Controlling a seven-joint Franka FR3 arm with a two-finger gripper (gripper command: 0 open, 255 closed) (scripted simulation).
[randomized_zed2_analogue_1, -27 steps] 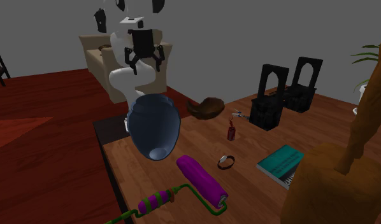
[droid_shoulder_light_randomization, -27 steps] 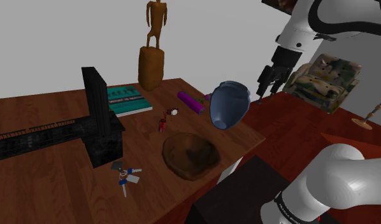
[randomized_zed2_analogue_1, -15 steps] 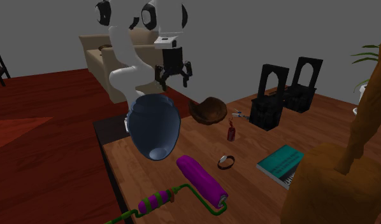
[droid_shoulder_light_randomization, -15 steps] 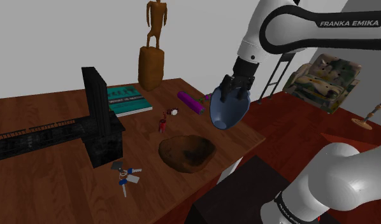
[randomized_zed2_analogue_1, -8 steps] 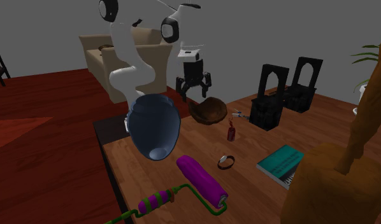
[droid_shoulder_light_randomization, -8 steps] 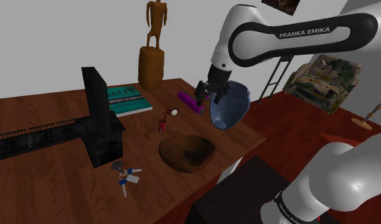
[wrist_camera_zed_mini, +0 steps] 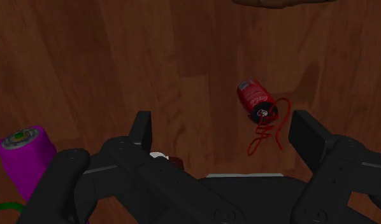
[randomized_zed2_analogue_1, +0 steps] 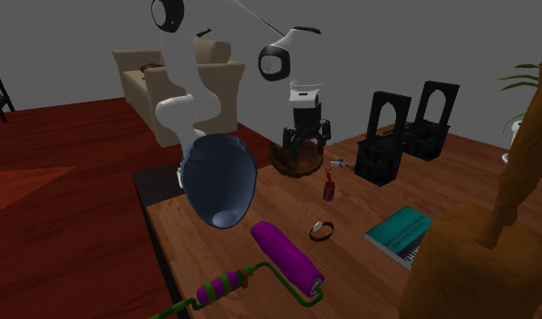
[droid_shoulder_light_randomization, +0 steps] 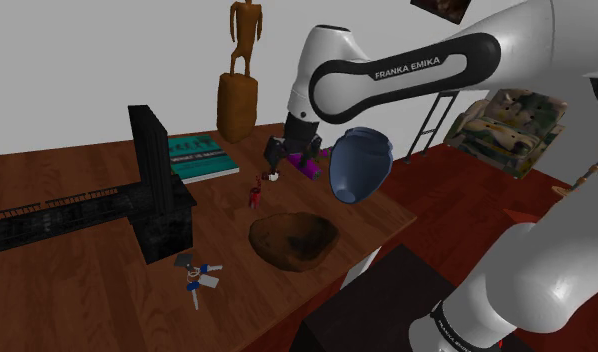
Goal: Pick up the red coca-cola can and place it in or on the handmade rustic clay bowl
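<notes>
Over the wooden table the gripper hung wide open and empty, having swung across from beyond the blue vase. The red can sat untouched below it, near the brown bowl. I judged that lowering onto the can came next.

Open table beside can; vase near (blue).

A reddish wooden table bears a small red can; a rough brown bowl sits near. A flat teal book lies farther back.
</notes>
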